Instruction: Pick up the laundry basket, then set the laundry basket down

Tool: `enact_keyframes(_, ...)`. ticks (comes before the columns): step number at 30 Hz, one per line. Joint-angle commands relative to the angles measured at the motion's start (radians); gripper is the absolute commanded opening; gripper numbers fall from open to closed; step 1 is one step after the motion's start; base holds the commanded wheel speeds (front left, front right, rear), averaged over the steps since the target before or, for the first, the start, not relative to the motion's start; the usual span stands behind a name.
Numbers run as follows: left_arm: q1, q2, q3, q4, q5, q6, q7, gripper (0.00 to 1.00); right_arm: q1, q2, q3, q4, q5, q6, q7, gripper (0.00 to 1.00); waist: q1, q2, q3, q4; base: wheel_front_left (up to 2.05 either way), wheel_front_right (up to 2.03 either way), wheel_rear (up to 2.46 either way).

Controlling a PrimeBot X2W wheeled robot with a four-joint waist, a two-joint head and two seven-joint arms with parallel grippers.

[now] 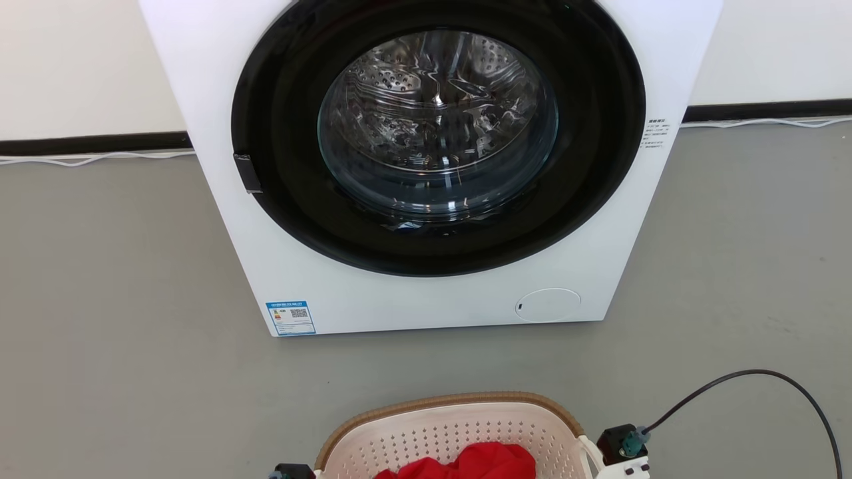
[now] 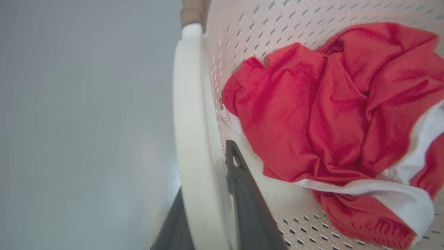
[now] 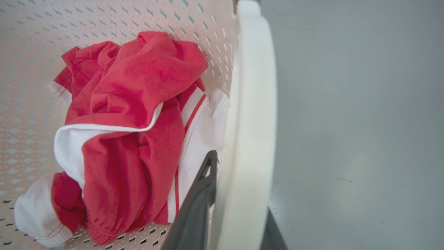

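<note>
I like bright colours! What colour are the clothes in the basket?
The clothes are red with white trim, inside the laundry basket. Right wrist view shows them best.

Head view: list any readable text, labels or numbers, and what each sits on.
Blue-and-white sticker with QR code, lower left of the white front-loading washing machine: too small to read.
Black printed block, washer's right front edge: too small to read.
Cream perforated plastic laundry basket, red-and-white garment: no text.
</note>
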Motion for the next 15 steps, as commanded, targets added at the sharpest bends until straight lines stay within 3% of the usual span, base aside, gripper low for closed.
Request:
enact_keyframes(1,-0.017,0.001,0.012,-0.019,0.002,-0.005,-0.016,0.00,-0.002,0.020,0.025,-0.033,0.000,0.017,-0.004,0.00,0.0000,0.0000,0.000,-0.001,0.00,0.00,0.00)
enact_keyframes(15,-0.034,0.001,-0.036,-0.009,-0.055,0.000,-0.031,0.00,-0.015,0.020,0.042,-0.020,0.023,0.017,-0.012,0.00,0.0000,0.0000,-0.002,-0.011,0.00,0.00,0.00)
